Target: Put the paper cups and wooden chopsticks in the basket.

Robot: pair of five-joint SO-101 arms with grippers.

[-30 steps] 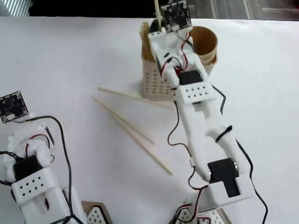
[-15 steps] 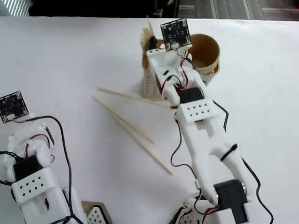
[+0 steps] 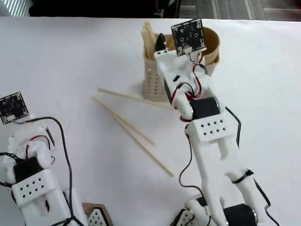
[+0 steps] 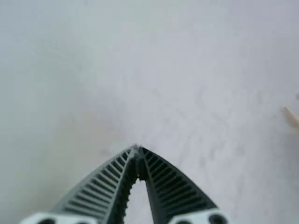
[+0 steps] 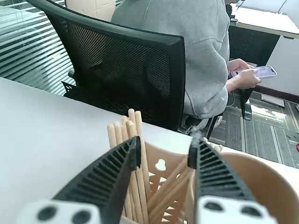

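A beige perforated basket [image 3: 153, 84] stands at the table's far middle with several wooden chopsticks [image 3: 149, 35] upright in it. A brown paper cup [image 3: 211, 44] sits at its right side; whether it is inside the basket I cannot tell. Three chopsticks [image 3: 136, 134] lie loose on the table in front of the basket. My right gripper [image 3: 162, 44] hangs open over the basket, and in its wrist view the right gripper [image 5: 163, 151] has nothing between its fingers above the basket [image 5: 161, 165], the standing chopsticks [image 5: 133, 149] and the cup [image 5: 261, 186]. My left gripper [image 4: 138, 150] is shut and empty over bare table.
The left arm [image 3: 28, 165] rests at the near left corner. A chopstick tip [image 4: 292, 116] shows at the edge of the left wrist view. Beyond the far table edge stands a black office chair [image 5: 117, 56] with a seated person. White table lies open left of the basket.
The right gripper let go of an upright chopstick into the basket. Its wrist then drew back towards me and to the right. The left arm stayed still.
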